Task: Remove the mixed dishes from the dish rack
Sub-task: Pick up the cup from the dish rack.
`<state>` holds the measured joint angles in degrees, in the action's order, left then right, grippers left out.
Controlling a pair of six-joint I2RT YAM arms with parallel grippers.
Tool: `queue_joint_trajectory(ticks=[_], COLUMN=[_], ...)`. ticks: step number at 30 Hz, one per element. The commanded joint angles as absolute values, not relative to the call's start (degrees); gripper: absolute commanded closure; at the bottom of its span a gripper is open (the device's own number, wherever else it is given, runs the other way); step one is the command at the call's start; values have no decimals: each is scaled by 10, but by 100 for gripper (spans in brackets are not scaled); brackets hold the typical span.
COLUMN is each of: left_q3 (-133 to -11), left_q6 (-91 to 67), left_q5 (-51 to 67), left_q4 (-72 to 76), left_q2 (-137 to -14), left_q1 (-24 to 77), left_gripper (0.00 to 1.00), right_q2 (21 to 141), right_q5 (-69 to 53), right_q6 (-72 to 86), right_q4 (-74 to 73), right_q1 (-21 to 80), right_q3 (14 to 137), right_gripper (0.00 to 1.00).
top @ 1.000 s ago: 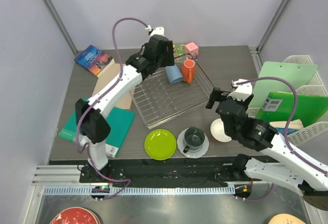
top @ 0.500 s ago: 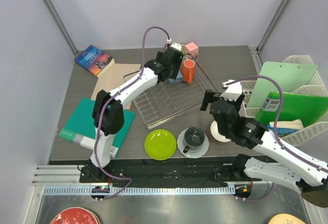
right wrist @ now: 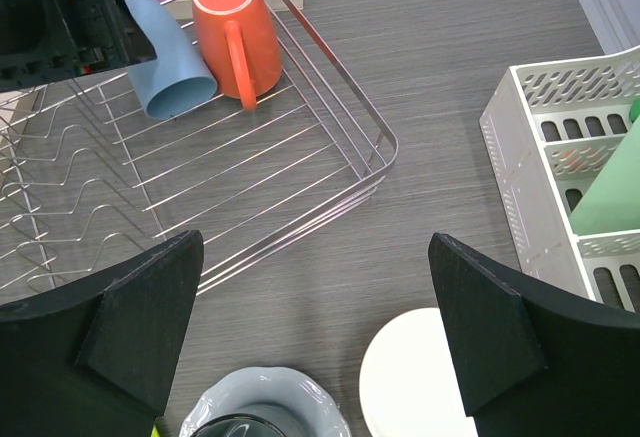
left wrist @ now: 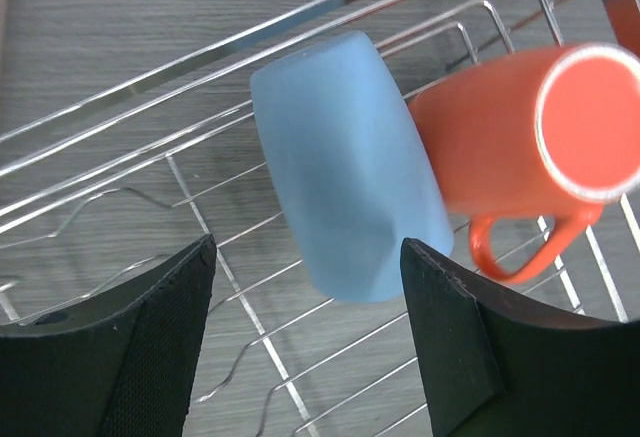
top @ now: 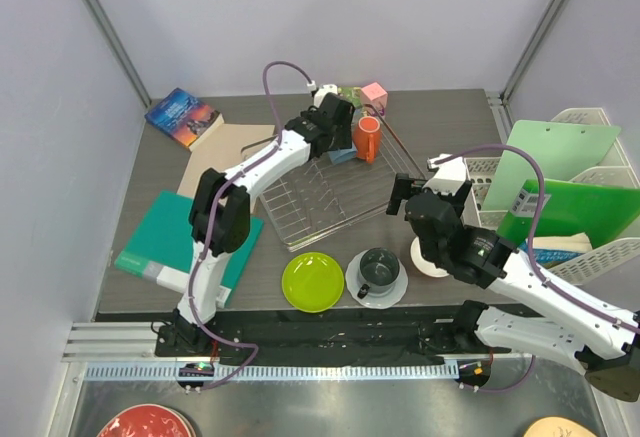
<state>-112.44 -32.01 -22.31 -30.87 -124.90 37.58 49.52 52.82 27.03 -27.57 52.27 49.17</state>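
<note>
The silver wire dish rack (top: 330,197) holds a light blue cup (left wrist: 345,167) lying on its side and an orange mug (top: 367,139) next to it. My left gripper (left wrist: 305,347) is open and hovers just above the cup, one finger (left wrist: 150,357) on each side of its end, without touching it. My right gripper (right wrist: 315,337) is open and empty above the table, off the rack's near right corner. The lime-green plate (top: 312,281), the dark grey mug (top: 378,268) on the pale blue-white plate (top: 398,295), and the white bowl (right wrist: 420,377) stand on the table in front of the rack.
White lattice baskets (top: 590,197) with green boards stand at the right. A teal book (top: 165,247), a blue book (top: 182,113) and a pink box (top: 374,92) lie around the rack. A red plate (top: 145,425) and a peach plate (top: 560,427) lie below the table edge.
My left gripper has swung right along the rack's far side and come down over the blue cup. My right arm has shifted left toward the rack's corner.
</note>
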Motion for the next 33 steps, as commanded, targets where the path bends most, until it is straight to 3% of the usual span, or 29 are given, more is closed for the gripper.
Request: queue_joint_trajectory(ticks=[1,10,21,33], left_q3=[-1132,-1134,-1174,-1085], left_q6=[-427,-502,-536,-505], left_q5=[-220,-243,-234,-262], left_q4=[-250,-229,-230,-184], left_q2=[-1257,-1285,-1353,-1260], left_q1=[364,362,359,356], left_gripper=[25,14,18,62], right_q2=[490,480,465,465], right_q5=[543,552,547,549], right_q6=[266,264,262,262], right_q4=[-250,-245,-243,-242], right_q1=[521,519,519,519], right_q3=[505,493,482,479], right_gripper=[0,0,0,0])
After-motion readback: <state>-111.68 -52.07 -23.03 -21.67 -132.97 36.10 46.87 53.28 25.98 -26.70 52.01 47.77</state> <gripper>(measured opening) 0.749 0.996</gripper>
